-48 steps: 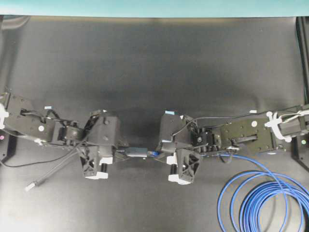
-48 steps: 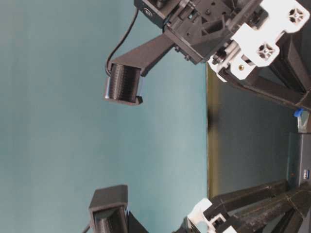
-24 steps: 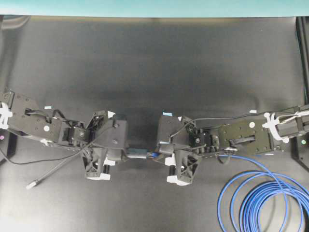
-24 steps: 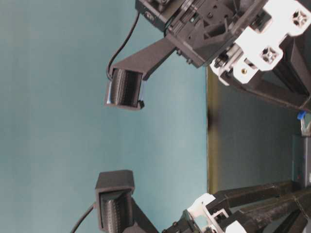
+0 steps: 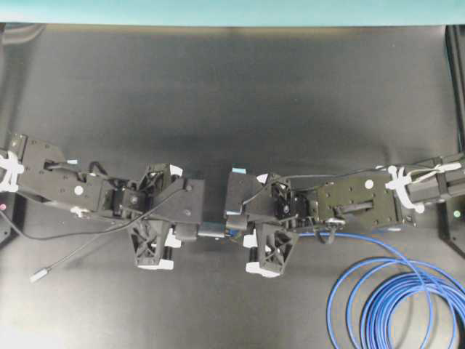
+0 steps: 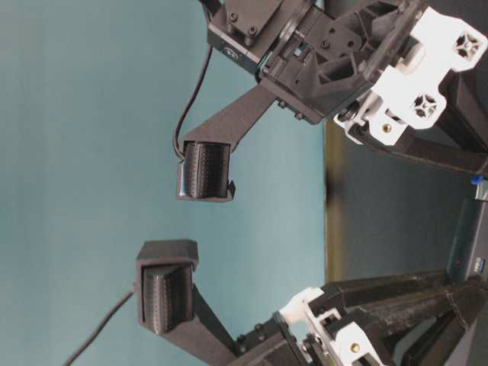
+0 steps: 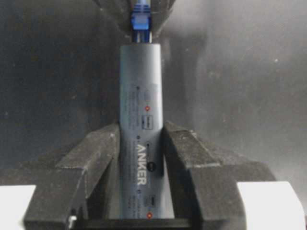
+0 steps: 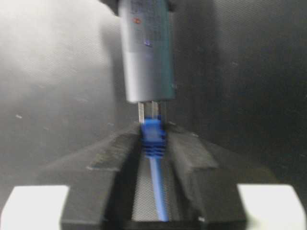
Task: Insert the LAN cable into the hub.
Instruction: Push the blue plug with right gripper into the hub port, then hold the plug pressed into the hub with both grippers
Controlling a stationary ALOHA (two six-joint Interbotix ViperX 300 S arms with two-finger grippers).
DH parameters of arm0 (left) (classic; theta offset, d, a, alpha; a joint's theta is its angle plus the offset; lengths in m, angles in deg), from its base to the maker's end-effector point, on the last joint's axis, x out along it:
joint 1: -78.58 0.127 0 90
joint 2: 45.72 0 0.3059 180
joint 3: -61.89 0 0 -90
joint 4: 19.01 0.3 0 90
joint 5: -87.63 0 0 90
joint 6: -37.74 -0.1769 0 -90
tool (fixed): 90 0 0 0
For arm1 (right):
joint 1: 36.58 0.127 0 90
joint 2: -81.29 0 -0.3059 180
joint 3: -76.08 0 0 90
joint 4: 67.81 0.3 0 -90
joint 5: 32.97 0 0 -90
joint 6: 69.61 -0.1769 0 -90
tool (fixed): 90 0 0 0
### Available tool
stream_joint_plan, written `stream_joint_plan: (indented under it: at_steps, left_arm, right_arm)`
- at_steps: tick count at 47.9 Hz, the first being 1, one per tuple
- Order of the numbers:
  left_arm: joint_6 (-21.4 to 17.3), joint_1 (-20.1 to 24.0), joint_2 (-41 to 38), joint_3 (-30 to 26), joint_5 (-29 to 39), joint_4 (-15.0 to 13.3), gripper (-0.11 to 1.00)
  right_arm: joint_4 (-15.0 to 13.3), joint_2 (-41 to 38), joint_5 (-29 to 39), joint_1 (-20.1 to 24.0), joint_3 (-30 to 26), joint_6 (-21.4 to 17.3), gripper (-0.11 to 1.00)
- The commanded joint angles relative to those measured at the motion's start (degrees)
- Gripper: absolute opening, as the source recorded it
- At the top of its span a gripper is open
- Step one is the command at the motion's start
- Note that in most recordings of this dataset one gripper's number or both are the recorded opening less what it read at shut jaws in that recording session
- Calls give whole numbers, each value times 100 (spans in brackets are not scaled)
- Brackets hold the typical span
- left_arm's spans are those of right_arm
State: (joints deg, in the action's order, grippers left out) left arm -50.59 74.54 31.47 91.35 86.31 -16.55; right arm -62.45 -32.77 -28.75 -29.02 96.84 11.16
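The hub (image 7: 140, 120), a slim dark-grey bar, is held lengthwise between the pads of my left gripper (image 7: 140, 139), which is shut on it. In the overhead view the hub (image 5: 212, 231) bridges the small gap between my left gripper (image 5: 187, 233) and my right gripper (image 5: 238, 227). My right gripper (image 8: 153, 136) is shut on the blue boot of the LAN cable (image 8: 152, 133). The clear plug tip meets the hub's end face (image 8: 149, 98), and a short clear length shows between boot and hub. How deep it sits I cannot tell.
The LAN cable's blue loops (image 5: 396, 305) lie at the front right of the black table (image 5: 232, 94). The hub's thin grey lead ends in a small silver plug (image 5: 38, 277) at the front left. Both arms are low near the table's front middle.
The two grippers have closed in on each other: the left one moved right with the hub, the right one moved left with the plug. The gap between plug and hub end is gone.
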Motion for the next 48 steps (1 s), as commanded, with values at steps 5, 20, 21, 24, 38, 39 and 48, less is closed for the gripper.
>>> stream_joint_plan:
  at_steps: [5, 20, 21, 24, 38, 39, 48]
  left_arm:
    - [-18, -26, 35, -237, -18, 18, 28]
    - [-9, -26, -53, -281, -264, 18, 28]
    - [-9, -26, -53, -272, -299, 18, 28]
    - [-9, -18, -53, -264, -396, 9, 28]
    - [-9, 9, -53, -237, -659, 18, 28]
    - [-9, 18, -53, -229, -659, 18, 28]
    - [18, 35, -35, -62, -633, 18, 28]
  right_arm:
    - [-35, 9, -237, -62, -176, 35, 13]
    - [-44, 26, -773, -105, -141, 0, 13]
    - [-44, 18, -809, -105, -141, -9, 13]
    - [-35, 18, -879, -114, -141, -9, 13]
    - [-35, 26, -1011, -141, -141, -26, 13]
    - [-44, 26, -1011, -141, -141, -26, 13]
    - [-44, 70, -888, -141, -97, 35, 13]
